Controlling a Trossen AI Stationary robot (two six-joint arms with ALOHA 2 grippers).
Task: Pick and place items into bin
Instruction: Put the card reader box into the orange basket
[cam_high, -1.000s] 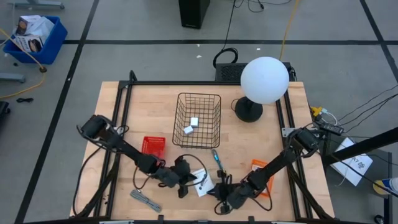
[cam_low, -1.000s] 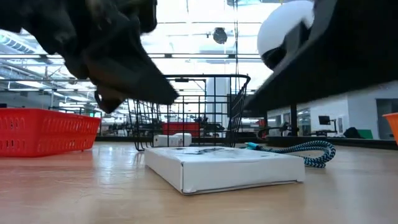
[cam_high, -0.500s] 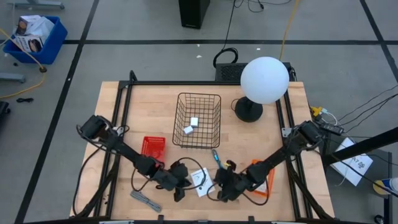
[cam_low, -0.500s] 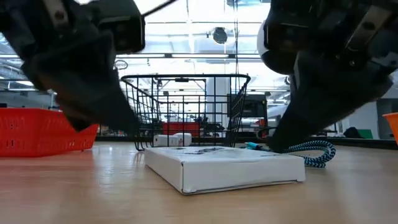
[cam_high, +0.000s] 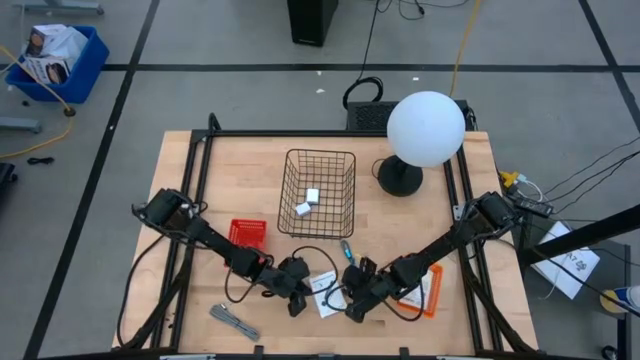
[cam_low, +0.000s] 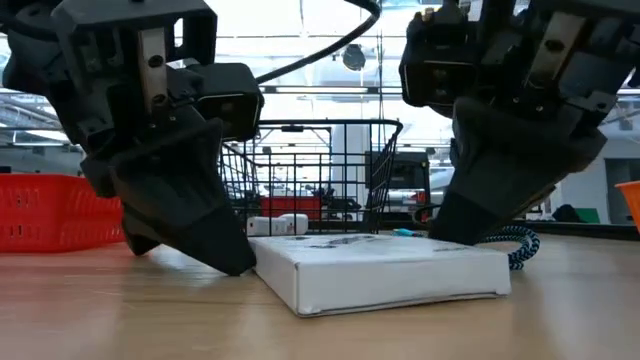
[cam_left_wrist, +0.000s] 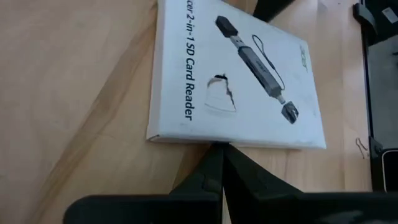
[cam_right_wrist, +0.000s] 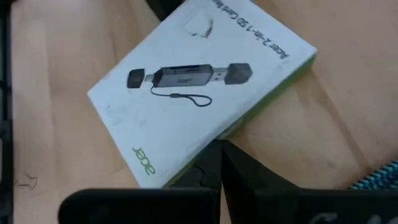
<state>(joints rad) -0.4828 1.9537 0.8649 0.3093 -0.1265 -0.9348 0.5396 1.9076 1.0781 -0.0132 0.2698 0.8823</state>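
White packet: a flat card-reader box (cam_high: 325, 293) lies on the wooden table (cam_high: 230, 180) near its front edge, between the two grippers (print on top shows a small reader on a cord).
Left gripper: (cam_high: 297, 300) is down at the table just left of the box, fingers pressed together with tips against the box's edge (cam_left_wrist: 219, 163); it is clenched on nothing.
Right gripper: (cam_high: 352, 305) is down at the box's right side, fingers likewise closed tip to tip at the box's edge (cam_right_wrist: 217, 155) and grasping nothing.
Low view: both dark grippers flank the box (cam_low: 380, 268), left one (cam_low: 235, 262) touching its left end, right one (cam_low: 450, 232) at its far right corner.
Wire basket: the black bin (cam_high: 319, 193) stands mid-table, beyond the box, with two little white blocks (cam_high: 308, 200) inside.
Teal tool: a slim teal-handled piece (cam_high: 346, 248) lies just beyond the right gripper, between basket and box.
Grey cable: a bundled cable (cam_high: 233, 322) lies at the front left, well apart from the box.
Red tray: a small red basket (cam_high: 247, 234) sits left of the wire basket.
Orange tray: (cam_high: 428, 295) lies to the right under the right arm.
Lamp: a white globe (cam_high: 425, 128) on a dark base stands at the far right.
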